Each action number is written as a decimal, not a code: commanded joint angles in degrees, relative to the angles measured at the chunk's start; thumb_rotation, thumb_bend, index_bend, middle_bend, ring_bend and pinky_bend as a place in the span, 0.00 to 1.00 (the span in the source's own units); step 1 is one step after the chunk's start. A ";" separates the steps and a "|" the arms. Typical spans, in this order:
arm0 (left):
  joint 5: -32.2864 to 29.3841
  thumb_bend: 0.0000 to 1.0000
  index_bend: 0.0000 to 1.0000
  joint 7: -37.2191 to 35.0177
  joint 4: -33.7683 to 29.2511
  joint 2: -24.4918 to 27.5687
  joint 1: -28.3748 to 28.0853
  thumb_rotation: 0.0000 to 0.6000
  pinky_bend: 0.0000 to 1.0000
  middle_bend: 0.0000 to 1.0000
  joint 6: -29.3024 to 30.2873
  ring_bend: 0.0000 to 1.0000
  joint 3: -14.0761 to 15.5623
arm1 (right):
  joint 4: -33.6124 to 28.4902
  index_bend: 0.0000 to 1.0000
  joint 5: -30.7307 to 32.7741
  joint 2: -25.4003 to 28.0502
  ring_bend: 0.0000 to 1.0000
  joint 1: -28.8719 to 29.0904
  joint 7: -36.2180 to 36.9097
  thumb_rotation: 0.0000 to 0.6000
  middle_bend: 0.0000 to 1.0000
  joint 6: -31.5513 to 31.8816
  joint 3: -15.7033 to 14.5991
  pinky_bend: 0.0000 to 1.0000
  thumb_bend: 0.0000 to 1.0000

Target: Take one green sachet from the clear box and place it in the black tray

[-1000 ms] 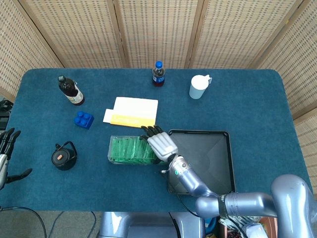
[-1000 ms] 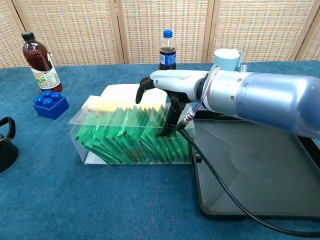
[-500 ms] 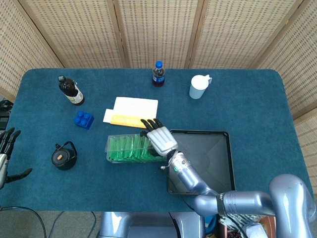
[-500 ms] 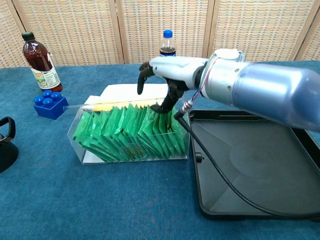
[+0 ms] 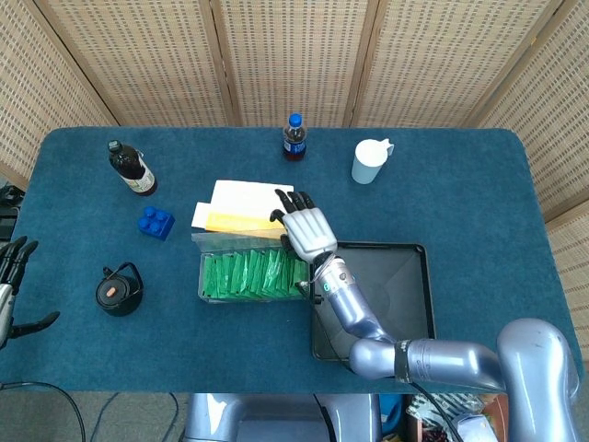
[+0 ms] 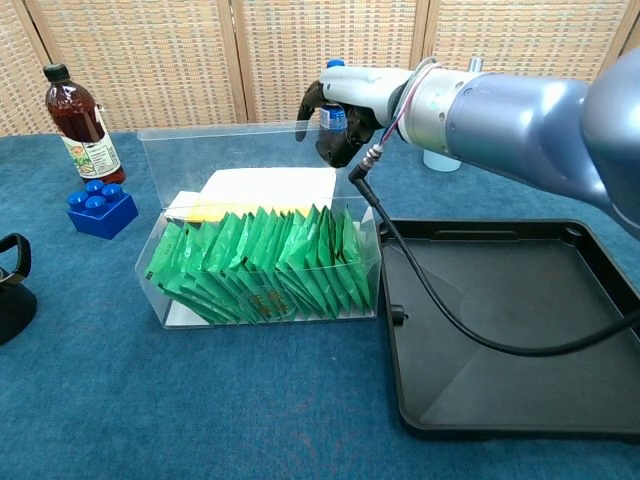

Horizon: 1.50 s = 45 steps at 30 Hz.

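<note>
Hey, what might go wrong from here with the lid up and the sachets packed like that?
The right hand holds the clear box lid upright; if it slips, the lid may drop shut. The green sachets stand tightly packed, so the fingers might drag out several. The left hand sits far off, so nothing steadies the box.

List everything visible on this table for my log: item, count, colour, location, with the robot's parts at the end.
clear box: one, transparent, table centre, lid raised
green sachets: many, green, upright in the box
black tray: one, right of the box
brown bottle: one, far left
blue brick: one, below that bottle
teapot: one, black, left edge
paper: white and yellow, behind the box
soda bottle: one, blue cap, far centre
cup: one, white, far right
right hand: above the box's right end
left hand: left edge, holds nothing
</note>
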 commanded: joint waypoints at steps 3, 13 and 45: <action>-0.12 0.05 0.00 -0.17 0.05 0.00 -0.12 1.00 0.00 0.00 -0.22 0.00 -0.01 | 1.74 0.42 1.52 -0.29 0.00 1.10 -1.39 1.00 0.01 0.37 0.06 0.00 0.84; -0.26 0.05 0.00 -0.57 0.12 0.11 -0.24 1.00 0.00 0.00 -0.43 0.00 0.00 | 2.13 0.59 5.23 0.14 0.00 2.05 -1.26 1.00 0.01 -2.03 -0.19 0.00 0.99; -0.04 0.05 0.00 -0.11 -0.02 -0.09 -0.52 1.00 0.00 0.00 -0.70 0.00 0.22 | 3.03 0.40 -29.57 0.28 0.00 -2.09 19.09 1.00 0.01 -4.33 -6.09 0.01 0.31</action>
